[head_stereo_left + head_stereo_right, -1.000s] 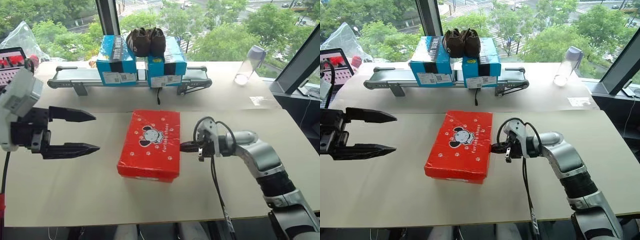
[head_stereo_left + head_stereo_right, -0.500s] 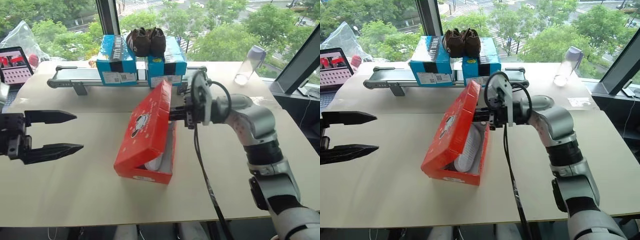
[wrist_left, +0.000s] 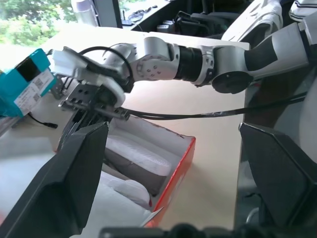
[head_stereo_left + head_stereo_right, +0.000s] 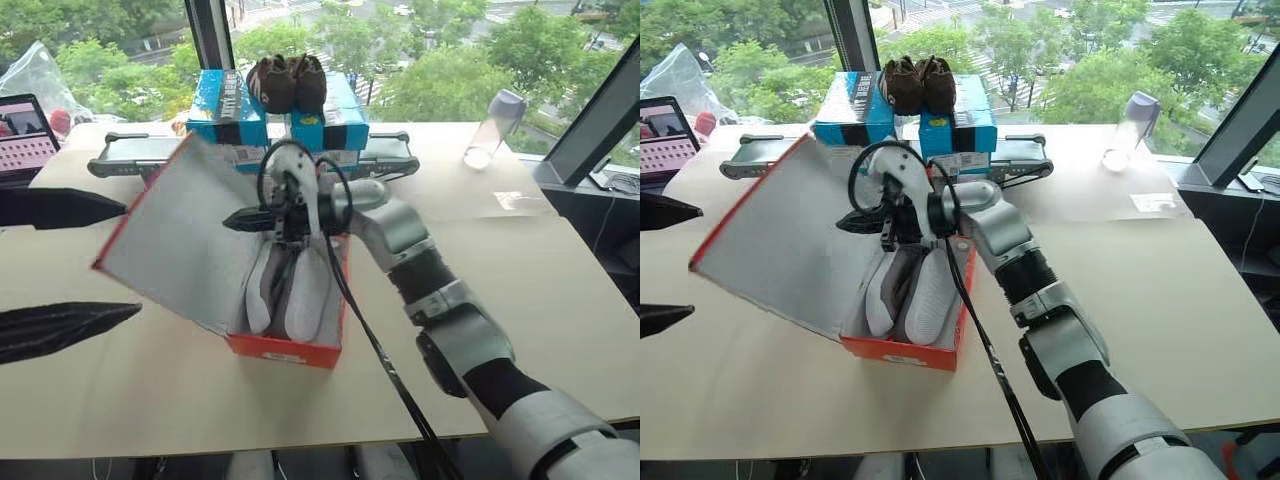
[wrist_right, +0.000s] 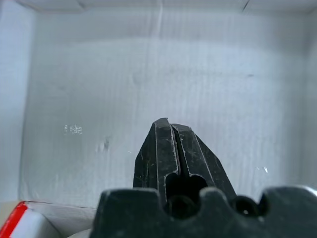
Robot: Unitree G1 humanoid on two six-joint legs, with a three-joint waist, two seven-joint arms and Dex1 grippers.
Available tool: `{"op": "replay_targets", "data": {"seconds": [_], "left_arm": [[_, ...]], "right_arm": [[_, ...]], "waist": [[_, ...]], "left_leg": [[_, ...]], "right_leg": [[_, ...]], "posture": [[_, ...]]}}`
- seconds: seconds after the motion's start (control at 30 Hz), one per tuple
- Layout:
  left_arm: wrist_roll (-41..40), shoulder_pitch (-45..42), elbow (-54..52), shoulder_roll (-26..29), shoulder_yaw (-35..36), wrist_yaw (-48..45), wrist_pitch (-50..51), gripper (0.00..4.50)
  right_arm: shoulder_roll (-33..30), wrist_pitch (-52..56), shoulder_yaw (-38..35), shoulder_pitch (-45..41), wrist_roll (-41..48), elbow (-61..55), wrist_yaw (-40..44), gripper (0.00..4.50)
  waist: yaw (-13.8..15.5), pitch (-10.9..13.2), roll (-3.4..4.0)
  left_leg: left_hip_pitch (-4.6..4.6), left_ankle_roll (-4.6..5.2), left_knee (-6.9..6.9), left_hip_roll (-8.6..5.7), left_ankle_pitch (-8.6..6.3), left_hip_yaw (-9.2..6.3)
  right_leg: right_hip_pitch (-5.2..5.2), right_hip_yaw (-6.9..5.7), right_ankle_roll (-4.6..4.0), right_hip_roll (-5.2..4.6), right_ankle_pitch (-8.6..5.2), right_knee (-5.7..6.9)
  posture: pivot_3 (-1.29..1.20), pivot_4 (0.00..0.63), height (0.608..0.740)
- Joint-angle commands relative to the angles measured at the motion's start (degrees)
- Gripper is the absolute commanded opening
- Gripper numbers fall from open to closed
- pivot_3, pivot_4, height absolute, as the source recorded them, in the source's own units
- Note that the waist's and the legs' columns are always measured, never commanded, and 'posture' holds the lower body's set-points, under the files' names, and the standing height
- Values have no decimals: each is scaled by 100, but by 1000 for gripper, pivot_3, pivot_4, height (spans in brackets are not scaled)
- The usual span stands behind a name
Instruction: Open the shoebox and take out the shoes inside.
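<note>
The flat red cardboard shoebox (image 4: 290, 345) sits mid-table, its white-grey hinged lid (image 4: 180, 240) swung up to the left. Inside lies the pair of grey, white-soled sneakers (image 4: 290, 290). The right gripper (image 4: 232, 220), fingers pressed together, points at the lid's inner face. The left gripper (image 4: 40, 262) stands wide apart at far left, empty.

Two blue boxes (image 4: 278, 110) sit at the back of the desk (image 4: 520, 300) with brown shoes (image 4: 287, 82) on top. A clear bottle (image 4: 487, 130) stands to their right. A tablet (image 4: 25, 145) leans far left.
</note>
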Motion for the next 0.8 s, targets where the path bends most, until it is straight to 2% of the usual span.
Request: {"op": "replay_targets", "data": {"seconds": [0.03,0.2,0.33,0.43,0.5,0.53,0.57,0.6,0.7,0.8], "left_arm": [[-105,-30,-11,50,72,107,14,4500],[302,126,7,-142,-640,-48,-517,4500],[716,189,63,-265,-1360,-258,-1068,4500],[1095,114,257,-274,-2099,-429,-1591,4500],[1438,79,432,-238,-2582,-619,-1960,4500],[1569,52,521,-219,-2774,-706,-2102,4500],[1684,27,600,-199,-2931,-789,-2224,4500],[1802,3,672,-177,-3078,-885,-2349,4500],[2108,-141,908,-126,-3509,-1093,-2681,4500],[2391,-288,1107,-91,-3847,-1225,-2935,4500]], "right_arm": [[-95,-85,-198,-205,-64,-180,-64,50],[-653,959,-696,-77,-94,-1132,-966,50],[-1345,2396,-659,330,278,-2503,-756,50],[-1939,3452,-527,682,484,-3536,-683,785],[-2133,4047,-562,849,657,-4043,-796,1617],[-2207,4301,-562,918,717,-4257,-858,1803],[-2263,4449,-529,970,723,-4410,-926,2086],[-2294,4575,-507,1017,754,-4525,-988,2554],[-2354,4788,-371,1171,801,-4789,-1117,3443],[-2491,4498,77,1283,640,-4854,-1087,4476]], "waist": [[4,0,-1],[39,2,1],[63,0,-2],[31,1,-1],[39,2,1],[31,2,1],[18,2,1],[11,2,1],[12,2,1],[29,2,1]], "left_leg": [[0,0,0,0,0,0],[-1,-2,-1,-1,0,0],[-1,-2,-4,-2,0,0],[-1,-2,-10,-2,0,2],[0,-2,-12,-2,0,2],[0,-2,-13,-2,0,3],[-1,-2,-12,-1,0,3],[0,-2,-12,-1,0,3],[-1,-1,-12,0,0,3],[-4,-2,-11,-1,0,3]], "right_leg": [[0,0,0,0,0,0],[-1,0,-2,-2,1,-1],[-1,-1,-5,-2,0,-3],[-4,1,-7,-1,-1,-4],[-7,2,-10,-1,-3,-1],[-7,2,-11,0,-3,0],[-10,2,-12,1,-3,1],[-11,3,-12,2,-3,1],[-10,3,-11,3,-4,0],[-11,3,-11,1,-4,-3]], "posture": [[0,150,740],[0,150,740],[0,150,740],[0,150,740],[0,150,740],[0,150,740],[0,150,740],[0,150,740],[0,150,740],[0,150,740]]}}
